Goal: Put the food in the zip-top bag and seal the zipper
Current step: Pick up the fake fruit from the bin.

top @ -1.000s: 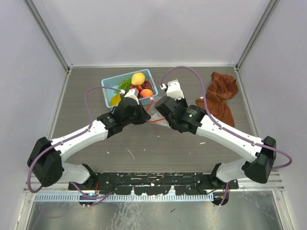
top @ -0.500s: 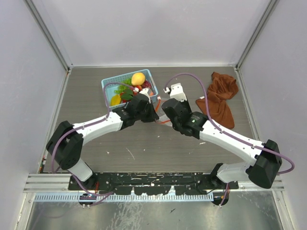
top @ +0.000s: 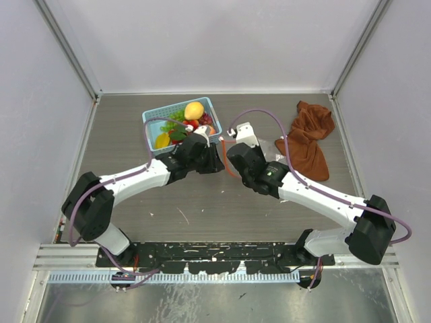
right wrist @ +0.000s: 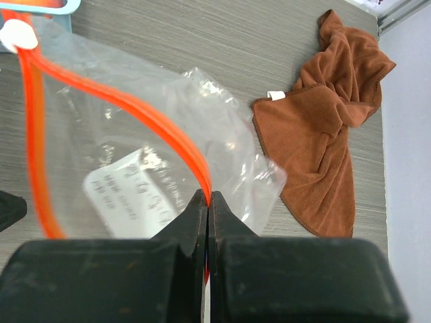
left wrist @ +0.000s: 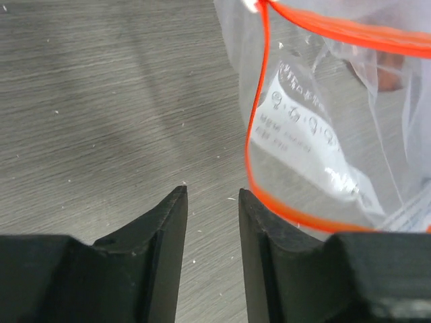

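Note:
The clear zip-top bag (right wrist: 168, 134) with a white label (right wrist: 135, 185) is held up, its mouth gaping. My right gripper (right wrist: 207, 196) is shut on the red-orange zipper (right wrist: 135, 108) strip. In the left wrist view the bag (left wrist: 350, 128) hangs to the right, its zipper (left wrist: 252, 128) looping beside my left gripper (left wrist: 212, 195), which is open and holds nothing, its right finger just beside the strip. From above, both grippers meet at the bag (top: 223, 156) below the basket. The food (top: 194, 110), a yellow-orange peach with other fruits, lies in the light-blue basket (top: 153, 122).
A rust-brown cloth (top: 310, 134) lies crumpled at the right, also in the right wrist view (right wrist: 323, 134). The basket stands just behind the left gripper. Grey walls close in the table on three sides.
The left arm swung right to the bag's mouth, then moved down slightly. The right gripper lowered the zipper strip a little.

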Controlling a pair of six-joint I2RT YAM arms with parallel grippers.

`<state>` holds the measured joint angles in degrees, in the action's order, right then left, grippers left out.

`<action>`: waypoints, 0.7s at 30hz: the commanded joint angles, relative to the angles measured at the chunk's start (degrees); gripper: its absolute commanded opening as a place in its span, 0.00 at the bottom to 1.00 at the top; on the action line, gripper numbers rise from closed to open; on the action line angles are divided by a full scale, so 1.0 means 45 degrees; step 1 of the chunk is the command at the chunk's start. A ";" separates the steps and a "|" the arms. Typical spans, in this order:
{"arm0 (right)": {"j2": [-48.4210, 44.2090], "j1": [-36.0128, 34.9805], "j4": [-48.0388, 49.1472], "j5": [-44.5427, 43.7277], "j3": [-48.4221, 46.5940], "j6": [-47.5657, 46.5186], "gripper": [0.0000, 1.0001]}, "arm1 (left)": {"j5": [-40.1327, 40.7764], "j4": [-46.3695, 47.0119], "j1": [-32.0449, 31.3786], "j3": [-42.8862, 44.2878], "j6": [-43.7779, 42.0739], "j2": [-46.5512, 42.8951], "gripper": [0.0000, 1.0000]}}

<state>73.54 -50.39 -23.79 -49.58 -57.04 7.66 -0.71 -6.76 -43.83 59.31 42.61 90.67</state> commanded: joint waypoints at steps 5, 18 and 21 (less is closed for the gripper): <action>-0.0426 0.0026 0.0621 0.0282 0.0095 -0.0199 0.00 | 0.0087 0.0104 0.0449 0.0303 -0.0666 -0.1816 0.50; -0.0345 0.0026 0.0678 0.0284 0.0038 -0.0252 0.00 | 0.0507 -0.1584 0.2619 0.2628 -0.4158 -0.0866 0.70; -0.0304 0.0026 0.0697 0.0302 0.0031 -0.0273 0.00 | 0.0877 -0.2159 0.2769 0.3875 -0.5427 0.0229 0.73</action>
<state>73.54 -50.39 -23.55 -47.88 -56.34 6.94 0.91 -13.26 -32.25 69.38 28.42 86.65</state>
